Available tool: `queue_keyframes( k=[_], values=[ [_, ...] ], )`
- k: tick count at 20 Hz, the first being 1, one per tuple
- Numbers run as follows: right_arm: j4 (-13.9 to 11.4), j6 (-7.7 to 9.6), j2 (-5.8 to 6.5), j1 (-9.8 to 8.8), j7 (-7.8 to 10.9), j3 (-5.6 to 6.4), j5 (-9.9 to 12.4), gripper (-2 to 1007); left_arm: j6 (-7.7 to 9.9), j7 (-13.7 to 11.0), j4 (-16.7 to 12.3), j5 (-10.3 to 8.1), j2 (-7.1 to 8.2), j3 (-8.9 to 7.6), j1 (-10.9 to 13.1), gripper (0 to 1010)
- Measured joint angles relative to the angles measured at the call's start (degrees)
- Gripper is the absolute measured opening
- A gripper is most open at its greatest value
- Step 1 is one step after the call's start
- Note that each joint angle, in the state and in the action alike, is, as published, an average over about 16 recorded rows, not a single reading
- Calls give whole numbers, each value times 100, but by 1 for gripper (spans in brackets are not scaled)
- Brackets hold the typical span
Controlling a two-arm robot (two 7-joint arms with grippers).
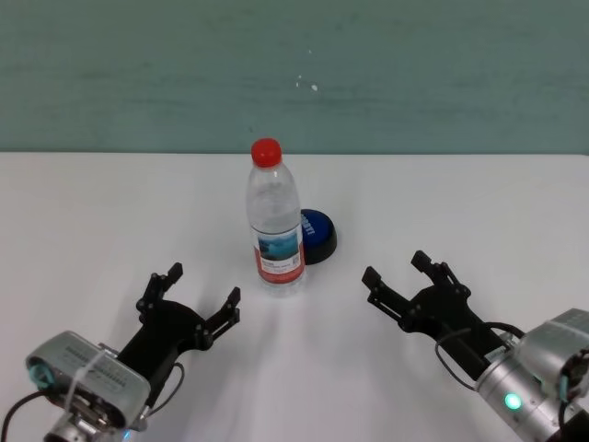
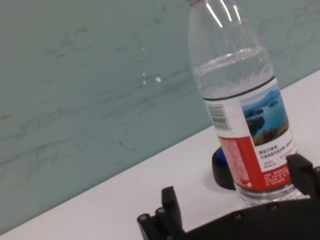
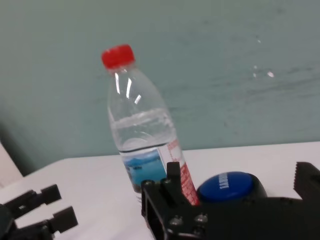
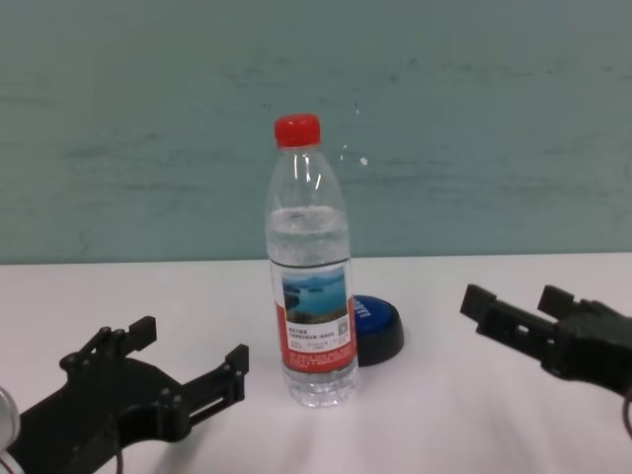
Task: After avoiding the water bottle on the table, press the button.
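Note:
The water bottle (image 1: 274, 221) stands upright mid-table, clear with a red cap and a lake-picture label. Just behind it on its right, partly hidden by it, sits the blue-domed button (image 1: 318, 235) on a black base. My left gripper (image 1: 204, 284) is open, near and to the left of the bottle, touching nothing. My right gripper (image 1: 396, 267) is open to the right of the button, a short gap away. The chest view shows the bottle (image 4: 311, 306) in front of the button (image 4: 376, 331). The right wrist view shows the button (image 3: 230, 187) between the fingers (image 3: 172, 176), farther off.
The white table (image 1: 479, 203) runs to a teal wall (image 1: 414, 64) at the back. Bare tabletop lies to the right of the button and to the left of the bottle.

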Motion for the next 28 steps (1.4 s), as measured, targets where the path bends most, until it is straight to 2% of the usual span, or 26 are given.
queue_keyframes(
  k=[5,10,15,22,28],
  values=[
    [142,44,-146,68,-194,-30,-239,1004,0,0,0,0,0,0,0,1000],
    [203,114,-236,107,-277,-53,-465,1004,0,0,0,0,0,0,0,1000],
    [220,70,-280,101,-198,-50,-571,1004,0,0,0,0,0,0,0,1000],
    [184,-114,-282,38,-30,-28,-644,1004,0,0,0,0,0,0,0,1000],
    [139,-241,-277,-23,41,1,-693,1004,0,0,0,0,0,0,0,1000]
  ],
)
